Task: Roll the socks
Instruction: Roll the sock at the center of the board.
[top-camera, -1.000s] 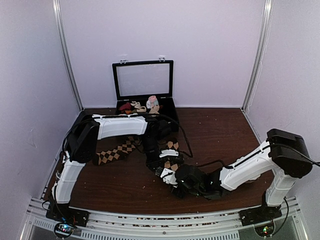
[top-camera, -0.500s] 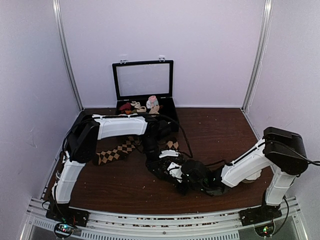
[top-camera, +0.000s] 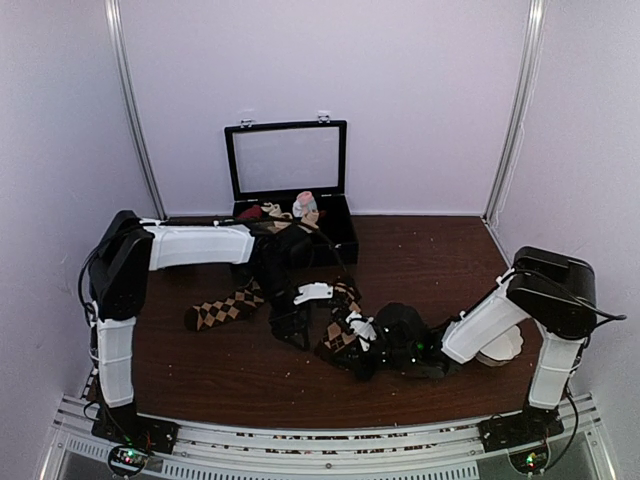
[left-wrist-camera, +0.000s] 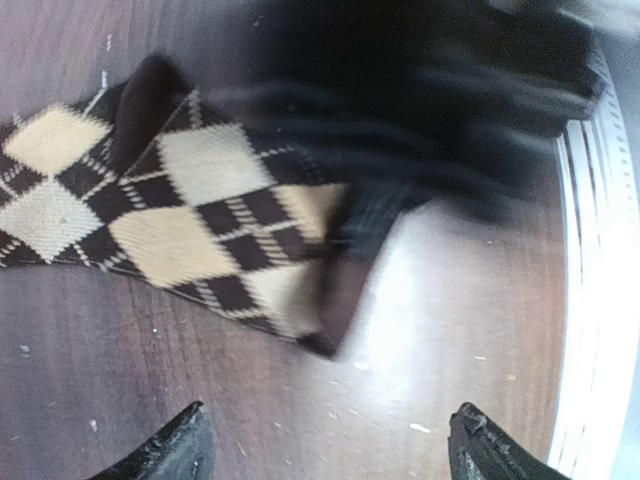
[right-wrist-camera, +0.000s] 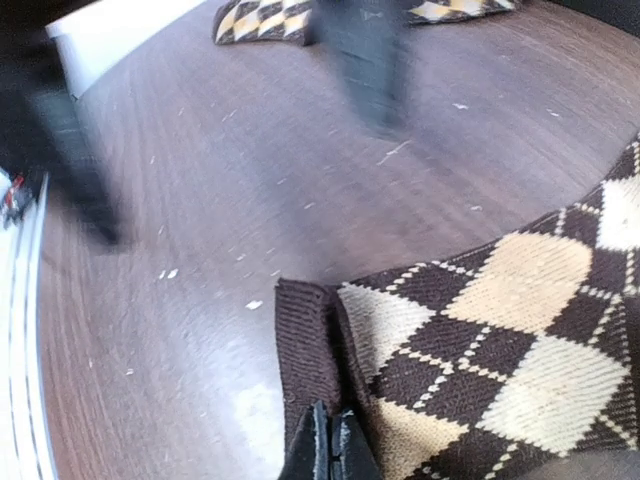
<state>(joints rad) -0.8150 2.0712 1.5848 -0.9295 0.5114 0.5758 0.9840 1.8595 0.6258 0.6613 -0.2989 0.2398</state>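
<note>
Two dark brown socks with tan argyle diamonds lie on the brown table. One sock (top-camera: 222, 309) lies flat at the left. The other sock (top-camera: 340, 330) lies mid-table, and its ribbed cuff (right-wrist-camera: 310, 350) is folded up. My right gripper (right-wrist-camera: 330, 445) is shut, pinching that cuff's fold; it sits low on the table (top-camera: 356, 340). My left gripper (left-wrist-camera: 330, 455) hangs open just above bare wood, with nothing between its fingers (left-wrist-camera: 180, 450), and the argyle sock (left-wrist-camera: 180, 215) lies just ahead of it. It sits between the two socks (top-camera: 293, 318).
An open black case (top-camera: 330, 232) stands at the back holding several small sock rolls (top-camera: 303, 207). The right arm's dark wrist (top-camera: 405, 340) lies low beside the mid-table sock. White side walls and a metal rail (top-camera: 300, 440) at the near edge bound the table.
My left gripper has opened, let go and drawn back left from the mid-table sock. My right gripper has moved a little right and toward the back and shut on the cuff.
</note>
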